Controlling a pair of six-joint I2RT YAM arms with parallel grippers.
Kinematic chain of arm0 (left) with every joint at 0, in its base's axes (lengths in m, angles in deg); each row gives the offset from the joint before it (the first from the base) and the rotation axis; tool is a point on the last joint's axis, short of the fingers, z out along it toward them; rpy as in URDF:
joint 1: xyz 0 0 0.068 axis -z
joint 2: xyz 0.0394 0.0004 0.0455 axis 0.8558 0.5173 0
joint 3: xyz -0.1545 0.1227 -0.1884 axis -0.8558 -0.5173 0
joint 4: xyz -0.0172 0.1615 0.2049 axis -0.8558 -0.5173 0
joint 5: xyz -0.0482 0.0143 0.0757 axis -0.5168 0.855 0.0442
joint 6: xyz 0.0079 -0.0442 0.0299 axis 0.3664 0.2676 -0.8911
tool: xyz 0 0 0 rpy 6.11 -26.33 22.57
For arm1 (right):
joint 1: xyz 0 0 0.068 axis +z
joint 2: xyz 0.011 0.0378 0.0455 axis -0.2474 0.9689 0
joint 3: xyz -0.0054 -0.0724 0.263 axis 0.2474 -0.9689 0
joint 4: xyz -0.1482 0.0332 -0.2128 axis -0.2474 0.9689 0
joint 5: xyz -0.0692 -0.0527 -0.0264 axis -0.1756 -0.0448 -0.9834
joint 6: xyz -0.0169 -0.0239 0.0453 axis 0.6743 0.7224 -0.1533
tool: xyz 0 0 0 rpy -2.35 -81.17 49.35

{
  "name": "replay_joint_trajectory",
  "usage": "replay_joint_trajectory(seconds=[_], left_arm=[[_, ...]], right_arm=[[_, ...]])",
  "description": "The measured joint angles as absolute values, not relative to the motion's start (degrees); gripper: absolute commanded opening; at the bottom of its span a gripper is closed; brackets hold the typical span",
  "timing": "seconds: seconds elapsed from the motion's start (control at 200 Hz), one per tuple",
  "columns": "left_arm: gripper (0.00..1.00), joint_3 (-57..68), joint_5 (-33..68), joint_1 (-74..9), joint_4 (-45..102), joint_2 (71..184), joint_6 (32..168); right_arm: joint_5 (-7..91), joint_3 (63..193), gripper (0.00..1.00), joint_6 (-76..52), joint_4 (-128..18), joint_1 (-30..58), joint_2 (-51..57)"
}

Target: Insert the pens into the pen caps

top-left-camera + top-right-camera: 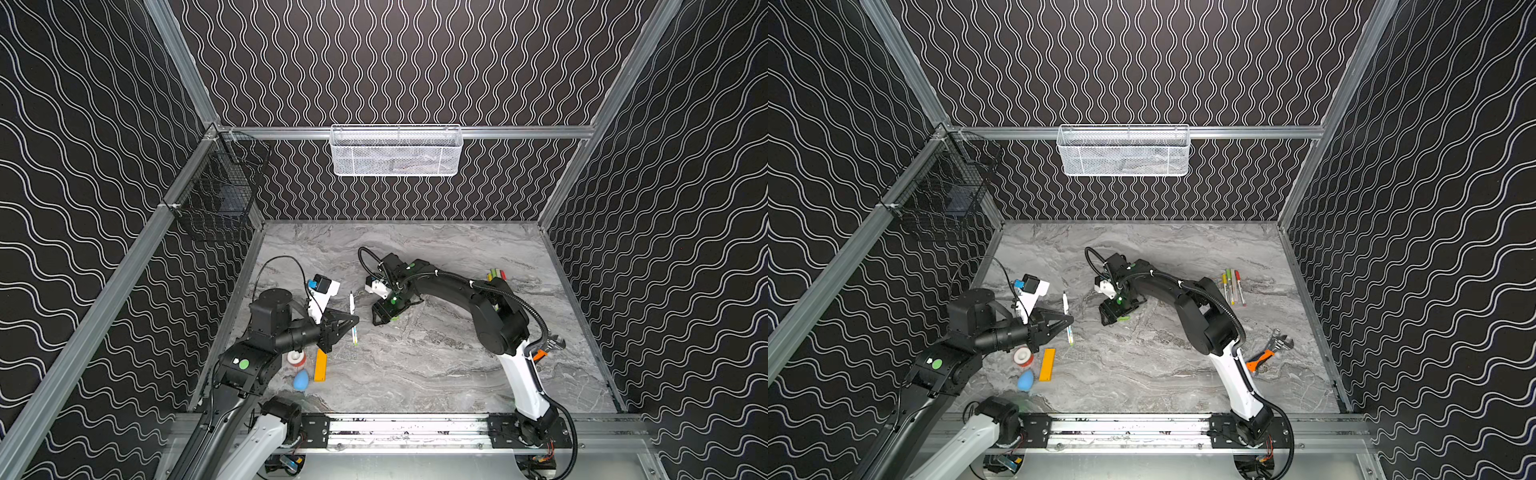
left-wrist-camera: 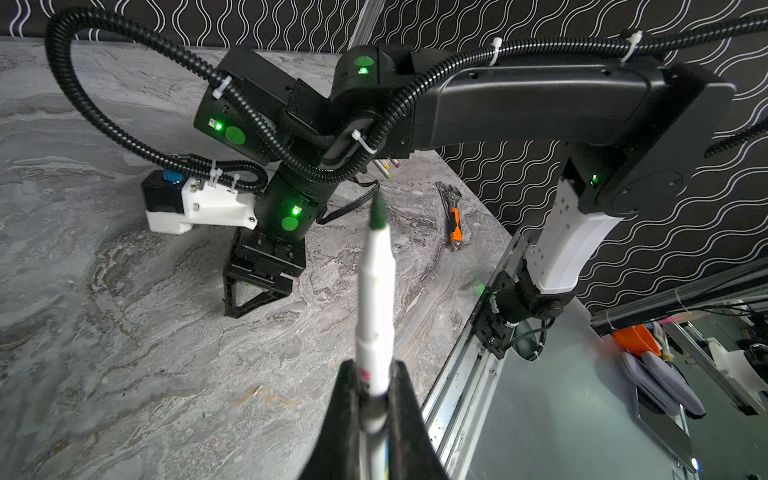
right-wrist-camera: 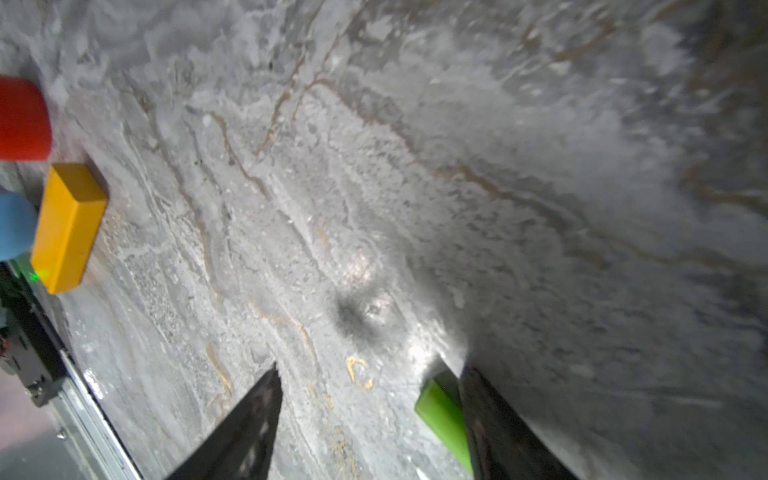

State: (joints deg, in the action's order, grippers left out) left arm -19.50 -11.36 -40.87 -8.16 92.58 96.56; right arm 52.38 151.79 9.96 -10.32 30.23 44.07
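While my left gripper (image 2: 375, 368) is clamped on a green-tipped pen (image 2: 376, 291), its nib bare, this pairing isn't done. Farther out, my right gripper (image 3: 370, 370) sits low over the table (image 3: 415, 166), fingers apart, the green cap (image 3: 442, 411) between them beside one finger, ungripped. Beyond, several pens (image 1: 1232, 286) lie together, seemingly capped already, I judge.

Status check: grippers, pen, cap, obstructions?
Left gripper shut on green-tipped pen, tip uncapped. Right gripper open, down low, green cap against one finger, not gripped. Nothing between pen and cap.
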Motion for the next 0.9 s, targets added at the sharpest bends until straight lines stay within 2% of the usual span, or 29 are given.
replay_joint_trajectory(seconds=[0.736,0.901], left_arm=[[0.00,-19.7,-13.3,-42.4,-6.9,93.4,96.6],[0.00,-19.9,-13.6,-42.4,-6.9,93.1,96.6]], right_arm=[[50.3,140.6,0.69,9.4,-7.8,32.5,35.9],[50.8,136.7,0.70,7.1,-9.9,32.3,31.3]])
